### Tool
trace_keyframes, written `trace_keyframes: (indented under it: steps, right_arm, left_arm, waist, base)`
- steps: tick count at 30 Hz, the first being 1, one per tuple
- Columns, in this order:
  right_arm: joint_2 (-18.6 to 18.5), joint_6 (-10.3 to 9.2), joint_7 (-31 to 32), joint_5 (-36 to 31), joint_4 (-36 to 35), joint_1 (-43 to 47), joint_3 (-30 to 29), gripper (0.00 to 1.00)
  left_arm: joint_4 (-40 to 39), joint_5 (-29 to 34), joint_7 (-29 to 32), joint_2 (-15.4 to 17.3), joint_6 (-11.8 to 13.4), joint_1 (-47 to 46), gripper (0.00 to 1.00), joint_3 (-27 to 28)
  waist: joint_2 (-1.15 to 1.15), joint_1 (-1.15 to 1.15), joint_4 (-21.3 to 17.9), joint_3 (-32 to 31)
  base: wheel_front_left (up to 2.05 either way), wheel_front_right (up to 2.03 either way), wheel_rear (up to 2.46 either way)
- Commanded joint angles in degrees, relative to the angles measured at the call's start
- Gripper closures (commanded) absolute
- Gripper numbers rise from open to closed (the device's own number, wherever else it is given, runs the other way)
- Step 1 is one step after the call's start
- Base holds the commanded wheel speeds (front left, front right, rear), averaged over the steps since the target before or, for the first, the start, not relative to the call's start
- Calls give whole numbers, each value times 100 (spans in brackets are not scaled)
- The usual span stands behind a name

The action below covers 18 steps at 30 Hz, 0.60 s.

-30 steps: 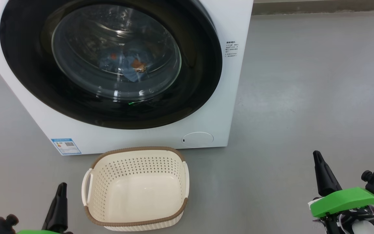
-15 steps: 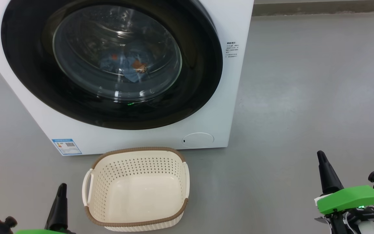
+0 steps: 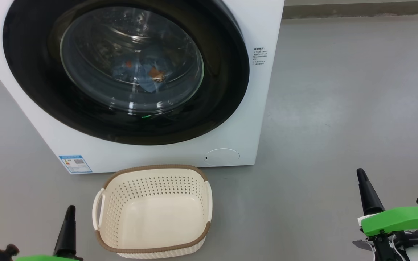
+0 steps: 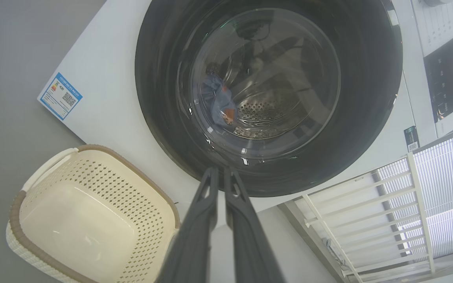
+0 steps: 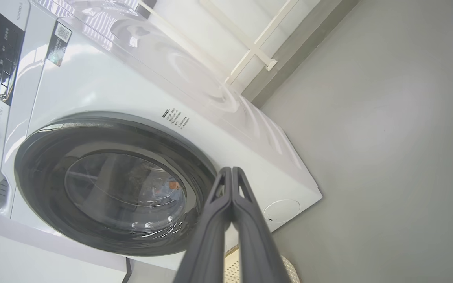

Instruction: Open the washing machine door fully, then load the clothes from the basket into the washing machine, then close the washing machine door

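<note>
From the head view, you'll see little has changed over the last second. The right gripper point(image 3: 360, 175) has slid a little toward the right edge and its green housing sits at about the same height in the frame. The whole picture has also shifted down slightly, which is the camera moving and not the things. The left gripper point(image 3: 70, 212) stands where it did, at the lower left, just beside the basket point(image 3: 151, 168). Both pincers are clenched on nothing, fingers pressed together.

The washing machine door point(image 3: 31, 83) lies flat against the washing machine point(image 3: 263, 108). The clothes point(image 3: 142, 74) are a blue heap with orange patches behind the glass. The basket stands on the floor point(image 3: 339, 94) just in front of the machine's lower edge, and its bare cream bottom is showing. To your right the grey floor runs open from the machine's corner to the right gripper.

From the left wrist view, your two dark fingers meet at the tips and point at the door's lower rim without touching it. The perforated drum point(image 4: 260, 112) holds the clothes on its left side. The basket sits to the lower left, with the blue label point(image 4: 60, 96) above it. A white railing point(image 4: 368, 208) crosses the lower right.

From the right wrist view, your fingers are shut tight, with their tips in front of the door's edge. The door is closed, the clothes show dimly through it, and open floor fills the right side.
</note>
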Motion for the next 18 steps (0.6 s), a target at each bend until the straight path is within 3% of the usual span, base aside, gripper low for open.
trace_keyframes:
  steps: [1,18]
  right_arm:
    - [-31,-9,55,230,-179,-126,20,100]
    - [30,-11,344,1194,-223,-114,-126,100]
  left_arm:
    - [-138,-154,64,23,1,-258,100,179]
    - [-151,-796,351,-207,1,-293,100,425]
  waist:
    - [0,0,2,-3]
    - [0,0,15,-26]
  base:
    - [0,0,0]
    - [0,0,0]
